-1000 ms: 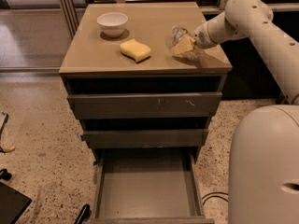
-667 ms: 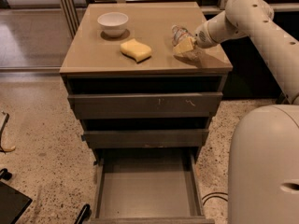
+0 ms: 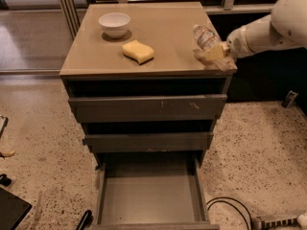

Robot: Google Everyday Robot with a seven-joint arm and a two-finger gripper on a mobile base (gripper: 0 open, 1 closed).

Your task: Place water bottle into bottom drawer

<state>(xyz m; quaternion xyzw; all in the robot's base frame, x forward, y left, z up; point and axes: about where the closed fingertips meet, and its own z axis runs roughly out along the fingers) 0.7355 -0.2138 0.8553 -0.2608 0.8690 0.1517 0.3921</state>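
The water bottle point(image 3: 205, 36), clear crinkly plastic with a pale label, is tilted at the right edge of the cabinet top point(image 3: 163, 28). My gripper point(image 3: 214, 54) reaches in from the right on a white arm point(image 3: 268, 28) and is shut on the bottle's lower end, holding it just over the top's right front corner. The bottom drawer point(image 3: 149, 195) is pulled open below, and its flat grey floor is bare.
A white bowl point(image 3: 114, 23) and a yellow sponge point(image 3: 137, 51) sit on the cabinet top. The scratched top drawer point(image 3: 148, 107) and the middle drawer point(image 3: 148, 141) stick out slightly. A cable point(image 3: 230, 206) lies on the speckled floor at the lower right. A dark object point(image 3: 9, 209) is at the lower left.
My gripper has moved right with the bottle, from the middle right of the top to its right front corner. The bowl, sponge and drawers have not moved.
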